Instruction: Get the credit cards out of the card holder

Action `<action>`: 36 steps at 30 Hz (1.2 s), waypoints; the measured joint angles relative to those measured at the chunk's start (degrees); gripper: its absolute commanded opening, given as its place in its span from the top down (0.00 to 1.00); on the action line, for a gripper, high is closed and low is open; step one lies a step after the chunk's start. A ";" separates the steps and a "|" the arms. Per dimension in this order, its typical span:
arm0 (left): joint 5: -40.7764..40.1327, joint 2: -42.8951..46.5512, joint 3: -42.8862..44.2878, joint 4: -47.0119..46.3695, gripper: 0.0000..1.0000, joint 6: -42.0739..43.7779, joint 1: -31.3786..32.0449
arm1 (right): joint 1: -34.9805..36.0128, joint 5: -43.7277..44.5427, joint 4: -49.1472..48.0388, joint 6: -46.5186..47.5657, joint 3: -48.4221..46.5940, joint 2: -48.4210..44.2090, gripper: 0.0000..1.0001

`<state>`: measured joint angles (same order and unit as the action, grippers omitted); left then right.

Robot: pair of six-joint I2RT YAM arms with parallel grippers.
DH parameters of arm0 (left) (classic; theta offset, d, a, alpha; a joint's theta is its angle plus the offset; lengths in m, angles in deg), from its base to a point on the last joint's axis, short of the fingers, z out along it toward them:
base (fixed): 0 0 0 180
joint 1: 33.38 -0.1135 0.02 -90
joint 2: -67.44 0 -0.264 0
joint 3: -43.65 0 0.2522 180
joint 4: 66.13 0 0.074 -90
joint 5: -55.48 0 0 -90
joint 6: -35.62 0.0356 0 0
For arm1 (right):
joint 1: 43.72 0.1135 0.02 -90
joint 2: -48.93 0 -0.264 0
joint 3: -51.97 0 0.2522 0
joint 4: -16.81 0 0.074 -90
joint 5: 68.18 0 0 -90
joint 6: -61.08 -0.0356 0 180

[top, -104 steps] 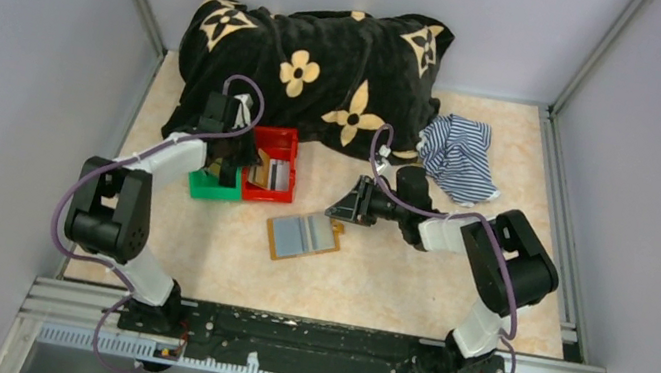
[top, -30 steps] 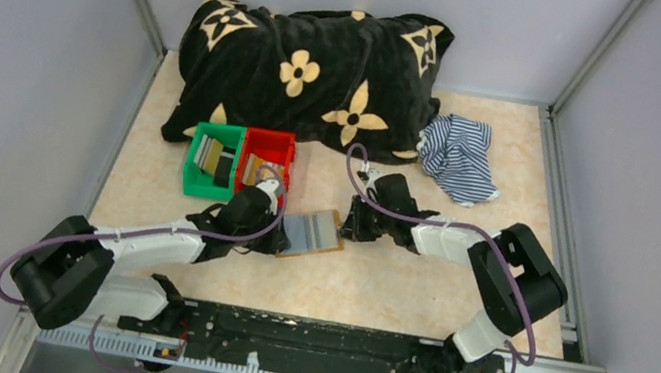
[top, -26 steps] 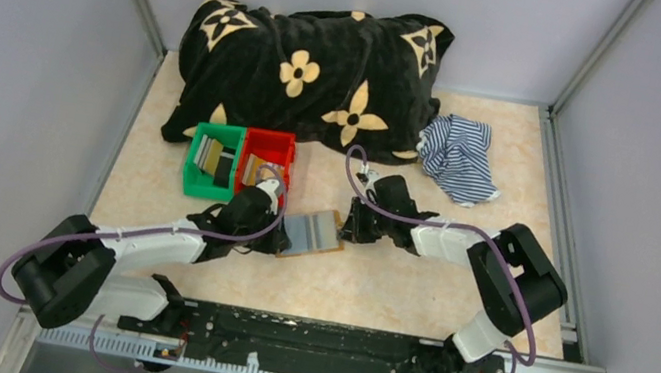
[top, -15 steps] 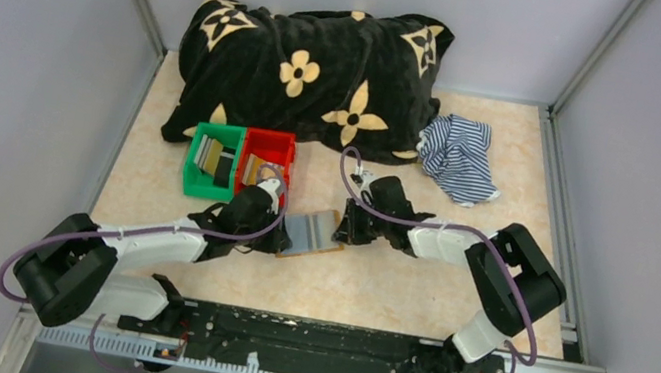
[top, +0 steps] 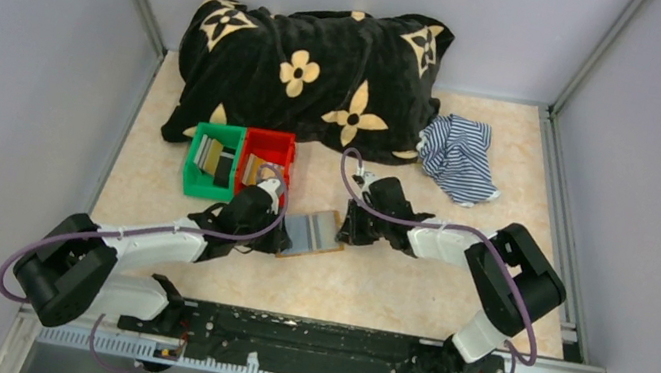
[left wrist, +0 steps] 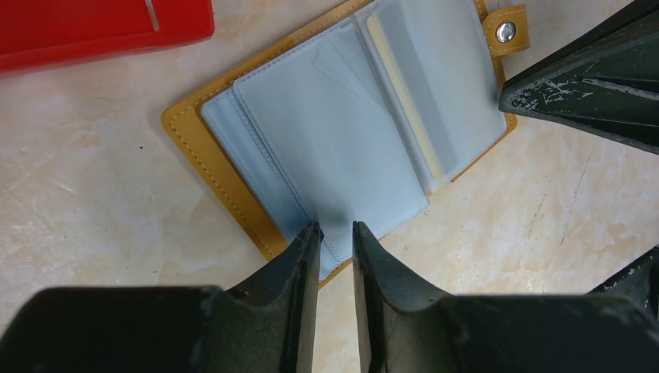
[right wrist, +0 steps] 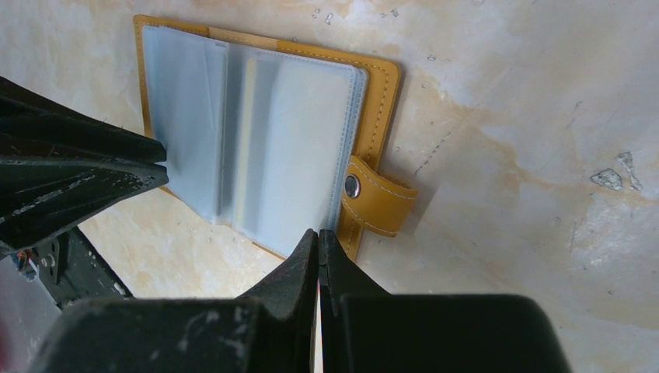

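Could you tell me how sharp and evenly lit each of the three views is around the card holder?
Top external: even, soft light, the card holder small but clear. Left wrist: stitching sharp, a dim shadow by the left tool's tips. Right wrist: pocket panels slightly hazy, the tab casting a soft shadow on the table.

Card holder [left wrist: 342, 124]: tan-orange cover, pale stitching; grey-blue see-through pockets; silver stud on the tab.
Credit card [left wrist: 404, 97]: pale yellow strip behind one pocket.
Bins: red bin [top: 272, 136] and green bin [top: 207, 190], both plain.
Blanket [top: 311, 67]: black, with cream flower motifs.
Cloth [top: 458, 155]: blue-and-white stripes.
Table [top: 371, 285]: beige, marbled.
Left gripper [left wrist: 334, 229], right gripper [right wrist: 319, 233]: black, scuffed pale.
Cables [top: 131, 232]: purple.
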<state>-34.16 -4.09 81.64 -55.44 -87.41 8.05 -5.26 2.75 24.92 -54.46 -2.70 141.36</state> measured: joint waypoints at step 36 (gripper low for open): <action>-0.31 0.02 -0.07 -0.17 0.71 0.04 0.00 | 2.45 -2.86 1.20 0.02 -3.52 2.82 1.00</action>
<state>-34.47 -4.06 81.57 -55.61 -87.37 8.05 -2.81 -0.11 26.13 -54.44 -6.22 144.17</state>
